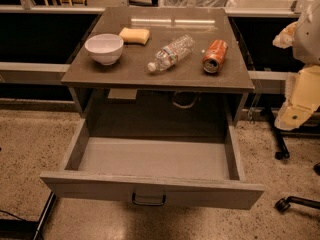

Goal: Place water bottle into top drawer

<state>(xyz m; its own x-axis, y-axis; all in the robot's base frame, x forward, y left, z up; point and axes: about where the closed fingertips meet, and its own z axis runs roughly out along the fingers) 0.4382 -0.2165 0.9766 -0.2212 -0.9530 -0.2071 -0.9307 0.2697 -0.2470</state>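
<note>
The water bottle (171,52), clear and crinkled with a white cap, lies on its side at the middle of the tabletop (125,71), cap pointing front-left. The top drawer (90,184) under the tabletop is pulled wide open toward me. Its inside is bare, and a dark pull handle (148,200) sits at the centre of its front panel. My gripper (286,36) is at the right edge of the view, beyond the table's right side well above tabletop height. It is well apart from the bottle and holds nothing that I can see.
A white bowl (104,48) and a yellow sponge (134,35) sit at the left of the tabletop. An orange soda can (215,56) lies on its side to the right of the bottle. My cream arm segments (300,96) and chair casters (295,202) are at the right.
</note>
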